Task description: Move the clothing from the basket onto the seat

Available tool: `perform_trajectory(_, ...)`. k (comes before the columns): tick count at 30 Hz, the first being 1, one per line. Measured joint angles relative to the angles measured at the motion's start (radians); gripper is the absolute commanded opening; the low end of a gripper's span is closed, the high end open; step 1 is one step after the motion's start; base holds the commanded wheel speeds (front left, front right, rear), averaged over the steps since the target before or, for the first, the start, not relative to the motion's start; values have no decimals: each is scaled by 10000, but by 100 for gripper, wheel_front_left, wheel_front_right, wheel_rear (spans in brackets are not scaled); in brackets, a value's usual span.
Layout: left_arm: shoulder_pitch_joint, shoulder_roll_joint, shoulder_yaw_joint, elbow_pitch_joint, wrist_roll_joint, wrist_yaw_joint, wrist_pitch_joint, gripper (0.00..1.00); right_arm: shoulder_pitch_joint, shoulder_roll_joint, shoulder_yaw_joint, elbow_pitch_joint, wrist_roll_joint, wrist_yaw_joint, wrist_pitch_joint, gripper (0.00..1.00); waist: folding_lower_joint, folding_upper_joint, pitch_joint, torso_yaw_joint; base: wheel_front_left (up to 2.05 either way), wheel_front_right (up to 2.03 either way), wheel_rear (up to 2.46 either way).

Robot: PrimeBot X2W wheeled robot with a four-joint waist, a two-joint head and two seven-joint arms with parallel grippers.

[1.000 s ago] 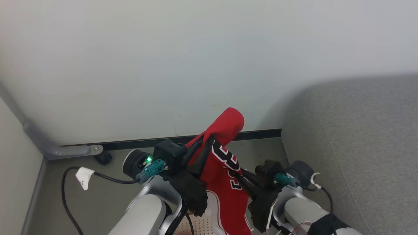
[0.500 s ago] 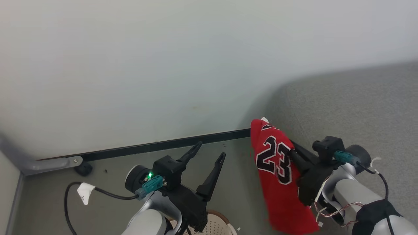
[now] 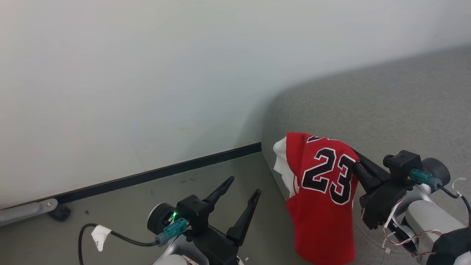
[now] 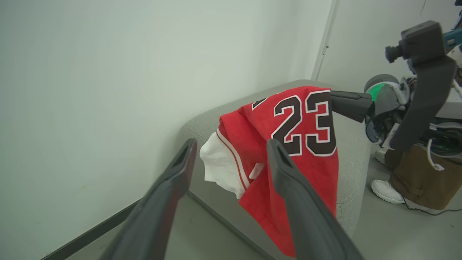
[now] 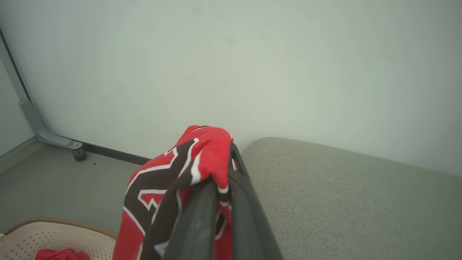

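A red jersey [image 3: 323, 191] with white trim and black numerals 23 hangs from my right gripper [image 3: 357, 163], which is shut on its upper edge. It dangles over the left corner of the grey seat [image 3: 386, 103]. In the right wrist view the gripper [image 5: 224, 169] pinches the jersey [image 5: 162, 187], with the seat [image 5: 343, 195] just to the right. The cream basket [image 5: 54, 231] sits at the lower left and holds another red garment [image 5: 61, 254]. My left gripper [image 3: 243, 187] stands open and empty over the floor, left of the jersey [image 4: 288, 126].
A pale wall with a black baseboard [image 3: 158, 173] runs behind. A grey metal bracket [image 3: 25, 210] and a small castor [image 3: 59, 212] lie at the far left floor. A cable with a white tag [image 3: 98, 235] trails from my left wrist. A person's white shoe [image 4: 386, 190] stands beyond the seat.
One second ago both grippers held the jersey; the left one let go and now stands open. The right gripper carried the jersey rightward to the seat's corner. The head camera turned right.
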Motion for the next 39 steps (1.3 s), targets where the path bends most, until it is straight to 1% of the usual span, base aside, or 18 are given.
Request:
perform_trajectory(5,55,-6,-59,-88,0,2,-88,100,262,-328,-190,-529,-86,-61,0,0,0,0,-1,-545,0,0,0)
perform_trajectory(10,174,-31,-123,-134,0,4,-163,100,384,-598,-420,-1024,-205,-219,0,0,0,0,24,-1098,0,0,0)
perform_trajectory(19,238,-79,-362,-165,15,4,-163,100,617,-849,-765,-1417,-247,-222,0,0,0,0,146,-1867,0,0,0)
perform_trajectory(26,230,-115,-439,-334,19,6,-161,100,360,-876,-1223,-1532,-194,-219,0,0,0,0,404,-1912,0,0,0)
perform_trajectory(31,178,-67,-439,-646,128,15,-71,100,-848,-911,-1684,-1488,-31,-171,0,0,0,0,742,-1821,0,0,0)
perform_trajectory(34,-36,8,-405,-871,199,36,17,100,-1727,-1133,-2046,-1275,-27,-130,0,0,2,0,1013,-1735,0,0,0)
perform_trajectory(35,-122,35,-380,-976,213,111,21,100,-2000,-1218,-2203,-1225,-12,-128,-2,0,2,0,1111,-1701,0,0,0)
perform_trajectory(39,-473,117,-324,-1296,460,121,184,100,-2889,-1386,-2761,-894,211,-127,-4,0,2,0,1534,-1547,0,0,0)
